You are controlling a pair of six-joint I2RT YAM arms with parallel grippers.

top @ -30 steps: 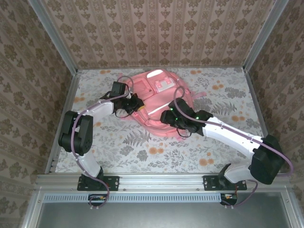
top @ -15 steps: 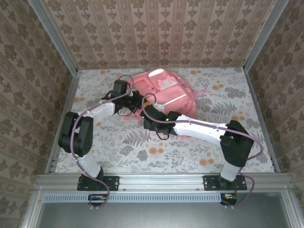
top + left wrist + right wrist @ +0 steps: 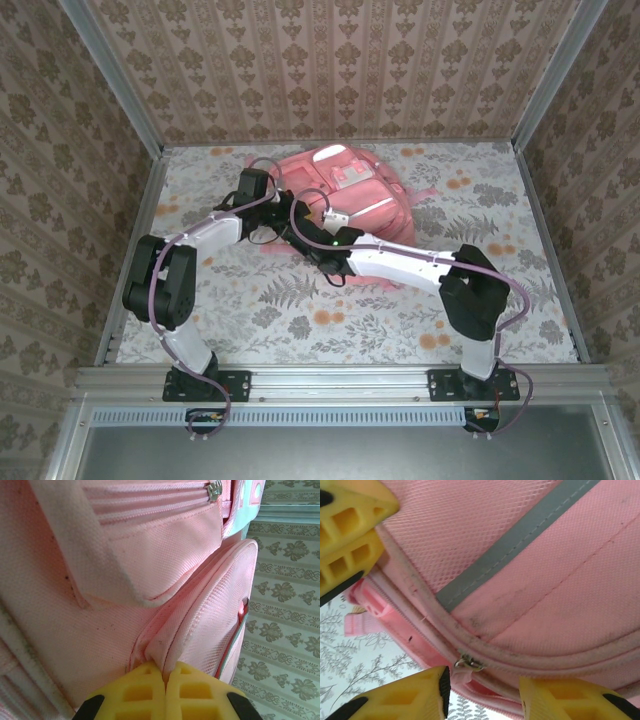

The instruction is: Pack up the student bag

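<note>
The student bag, a pink backpack, lies flat at the back middle of the table. My left gripper is at its left edge. In the left wrist view its yellow fingers are shut on a fold of the bag's pink fabric beside a seam. My right gripper reaches across the bag's near edge, close to the left one. Its jaws stand open on either side of a metal zipper pull, without touching it. A grey stripe crosses the bag above it. The left gripper's fingers show in that view's top left corner.
The table has a floral cloth, and patterned walls stand on three sides. A metal rail runs along the near edge by the arm bases. The right arm lies across the table's middle.
My right arm has swung left across the bag's near edge to a spot beside the left gripper, and its jaws have narrowed. The left gripper has kept its hold.
</note>
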